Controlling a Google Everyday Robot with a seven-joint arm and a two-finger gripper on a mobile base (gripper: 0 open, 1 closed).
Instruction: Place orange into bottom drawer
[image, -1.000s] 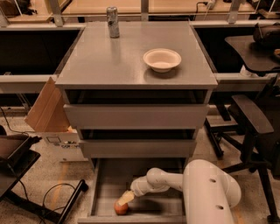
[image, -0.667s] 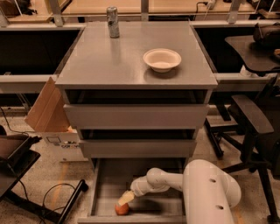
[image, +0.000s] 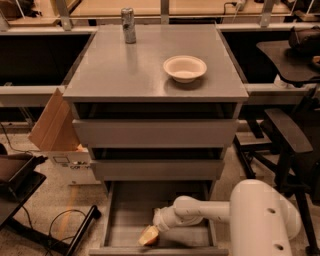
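The bottom drawer (image: 125, 210) is pulled out below the two closed grey drawers of the cabinet. The orange (image: 148, 236) lies on its grey floor near the front, left of centre. My white arm reaches in from the lower right. My gripper (image: 156, 227) is low inside the drawer, right at the orange's upper right side, and it hides part of the fruit. It is open and does not hold the orange.
A white bowl (image: 184, 68) and a metal can (image: 128, 25) stand on the cabinet top (image: 125, 75). A cardboard box (image: 55, 130) leans at the cabinet's left. Black chairs (image: 290, 140) stand to the right, a black stand and cable (image: 30, 200) to the lower left.
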